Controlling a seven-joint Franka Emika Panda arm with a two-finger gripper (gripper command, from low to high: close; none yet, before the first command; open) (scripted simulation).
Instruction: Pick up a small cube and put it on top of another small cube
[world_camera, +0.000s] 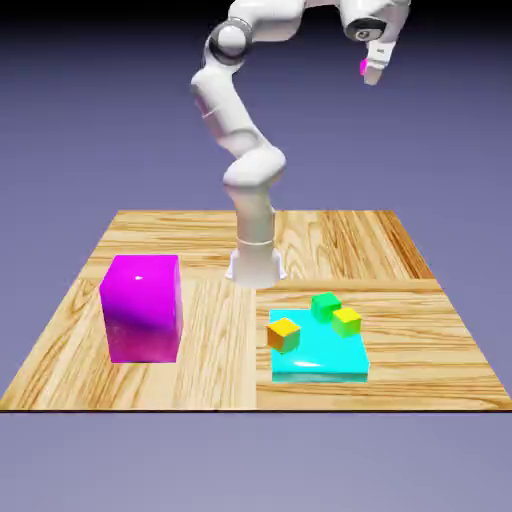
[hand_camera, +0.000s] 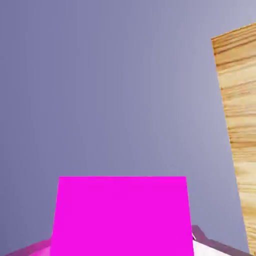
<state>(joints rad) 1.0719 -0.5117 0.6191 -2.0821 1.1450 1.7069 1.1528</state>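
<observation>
High above the table, toward the exterior view's right, my gripper (world_camera: 369, 70) is shut on a tiny magenta small cube (world_camera: 364, 67). In the hand view that small cube (hand_camera: 122, 215) fills the bottom middle and hides most of the fingertips. On the table, three other small cubes rest on a cyan slab (world_camera: 325, 362): an orange-yellow one (world_camera: 284, 334), a green one (world_camera: 325, 305) and a yellow-green one (world_camera: 347, 320). My gripper is far above and behind them.
A large magenta block (world_camera: 142, 308) stands on the wooden table (world_camera: 190, 250) at the exterior view's left. The arm's base (world_camera: 255, 262) rises at the table's middle back. In the hand view, a strip of the table (hand_camera: 242, 125) shows at the right edge.
</observation>
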